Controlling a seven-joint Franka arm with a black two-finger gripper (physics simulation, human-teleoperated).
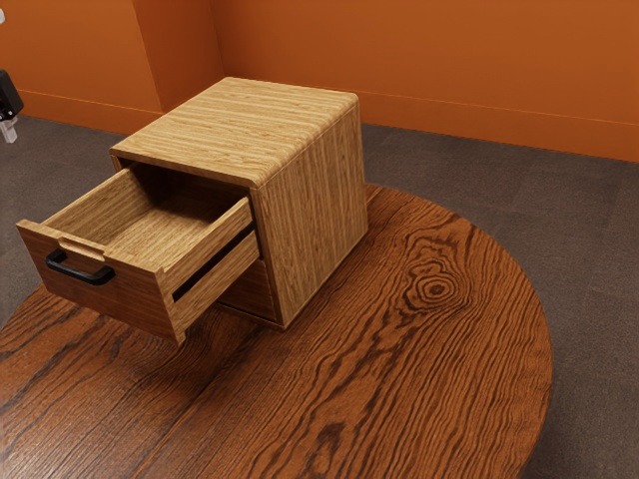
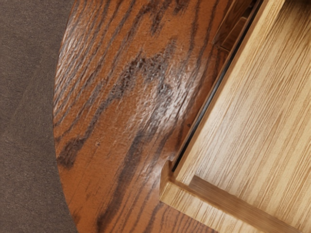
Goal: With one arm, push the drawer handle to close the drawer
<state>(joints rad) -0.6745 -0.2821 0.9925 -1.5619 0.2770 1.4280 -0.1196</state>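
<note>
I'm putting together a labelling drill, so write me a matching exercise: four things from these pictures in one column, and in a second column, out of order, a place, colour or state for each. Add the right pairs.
Things
1. handle
2. drawer
3. cabinet
4. wall

Place, colour or state
A. stands on the table
B. orange
C. black, on the drawer's front
D. open, sticking out of the cabinet

Right pairs: 1-C, 2-D, 3-A, 4-B
</note>
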